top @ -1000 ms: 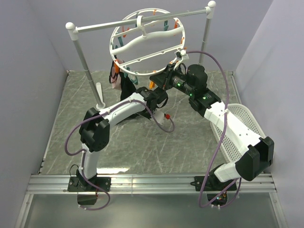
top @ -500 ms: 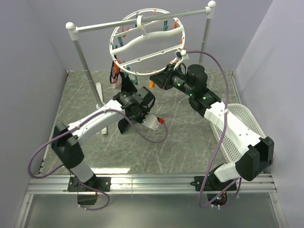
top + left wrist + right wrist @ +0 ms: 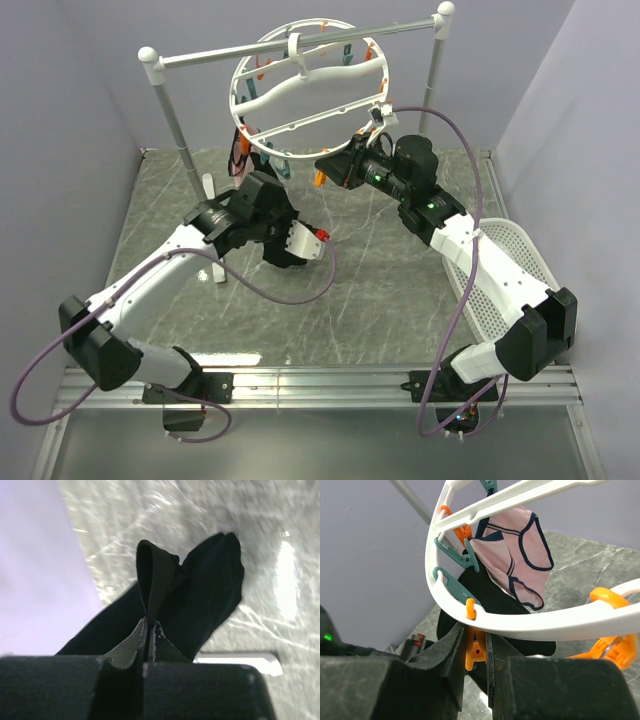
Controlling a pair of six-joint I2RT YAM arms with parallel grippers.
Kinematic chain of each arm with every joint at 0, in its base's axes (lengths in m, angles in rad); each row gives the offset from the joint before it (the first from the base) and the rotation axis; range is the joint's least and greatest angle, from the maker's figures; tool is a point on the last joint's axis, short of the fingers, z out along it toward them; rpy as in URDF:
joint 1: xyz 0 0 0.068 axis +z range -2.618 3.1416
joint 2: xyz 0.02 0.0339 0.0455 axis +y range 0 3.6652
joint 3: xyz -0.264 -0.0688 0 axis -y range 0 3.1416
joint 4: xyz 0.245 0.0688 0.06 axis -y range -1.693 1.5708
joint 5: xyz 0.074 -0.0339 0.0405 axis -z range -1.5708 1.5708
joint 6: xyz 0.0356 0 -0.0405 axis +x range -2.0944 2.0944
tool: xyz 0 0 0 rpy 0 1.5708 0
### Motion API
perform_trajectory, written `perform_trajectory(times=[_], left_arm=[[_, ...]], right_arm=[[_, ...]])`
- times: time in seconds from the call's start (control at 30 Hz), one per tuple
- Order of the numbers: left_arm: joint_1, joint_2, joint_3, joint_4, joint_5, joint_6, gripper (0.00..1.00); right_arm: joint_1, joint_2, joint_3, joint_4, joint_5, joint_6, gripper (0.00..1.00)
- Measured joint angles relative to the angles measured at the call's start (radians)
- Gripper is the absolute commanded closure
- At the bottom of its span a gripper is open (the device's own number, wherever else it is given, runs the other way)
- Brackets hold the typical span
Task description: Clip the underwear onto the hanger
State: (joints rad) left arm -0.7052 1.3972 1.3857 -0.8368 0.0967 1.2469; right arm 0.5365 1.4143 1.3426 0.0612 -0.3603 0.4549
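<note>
The hanger [image 3: 237,100] is a white ring on the rail, and its rim [image 3: 530,622] crosses the right wrist view. My right gripper [image 3: 475,630] is shut on an orange clothespin [image 3: 476,650] hanging from that rim, at the ring's lower edge [image 3: 322,176]. The underwear [image 3: 205,590] is black. My left gripper [image 3: 149,622] is shut on a fold of its band, low and left of the ring. More of the underwear's black fabric [image 3: 490,597] hangs behind the rim, below the teal pins [image 3: 451,550].
A pink garment [image 3: 517,550] is clipped to the ring's left side [image 3: 238,155]. The white-and-silver rail stand [image 3: 180,130] spans the back, with its foot [image 3: 210,190] on the marble floor. A white basket [image 3: 515,265] sits at the right. Purple walls close in both sides.
My left arm swung up and to the left, and its gripper closed on the underwear's band. The right arm stayed on the orange clothespin.
</note>
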Motion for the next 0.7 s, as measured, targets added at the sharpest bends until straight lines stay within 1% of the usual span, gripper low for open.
perform_trajectory(times=[0.13, 0.27, 0.5, 0.7], left_arm=[[0.029, -0.059, -0.013, 0.061, 0.086, -0.033, 1.00], [0.058, -0.065, 0.001, 0.085, 0.182, -0.074, 1.00], [0.115, -0.018, 0.116, 0.086, 0.335, -0.162, 1.00], [0.132, 0.041, 0.204, 0.085, 0.407, -0.207, 1.00]], right_arm=[[-0.002, 0.000, 0.000, 0.007, -0.017, 0.000, 1.00], [-0.003, 0.000, -0.002, 0.018, -0.034, 0.000, 1.00], [-0.006, -0.001, -0.028, 0.066, -0.080, 0.000, 1.00], [-0.010, -0.002, -0.042, 0.094, -0.106, -0.004, 1.00]])
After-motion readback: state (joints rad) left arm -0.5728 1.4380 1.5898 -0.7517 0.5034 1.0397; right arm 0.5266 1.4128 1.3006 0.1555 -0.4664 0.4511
